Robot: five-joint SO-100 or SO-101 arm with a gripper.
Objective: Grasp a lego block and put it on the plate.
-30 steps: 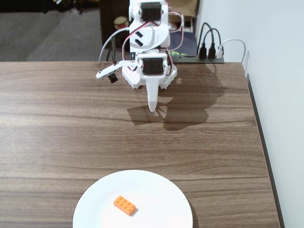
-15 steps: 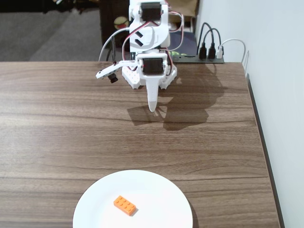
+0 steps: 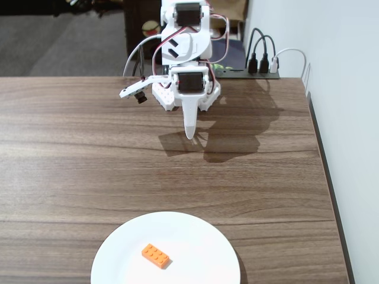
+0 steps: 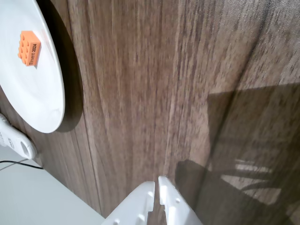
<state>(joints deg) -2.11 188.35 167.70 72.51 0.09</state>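
The lego block lies flat on the plate, studs up, a little off the plate's centre and turned at a slant. That suggests it was let go there rather than set down square, so the placing looks done. The wrist view agrees: the brick rests well inside the plate's rim.

The gripper hangs far from the plate, back near the arm's base, pointing down just above the bare tabletop. This reads as a withdrawn, resting pose, clear of the plate so nothing there gets knocked. In the wrist view the jaws stand nearly together with only a thin slit between the tips, and they hold nothing, though only the tips show in that picture.

Count: one orange brick, one white plate, one arm. No other bricks show on the tabletop.
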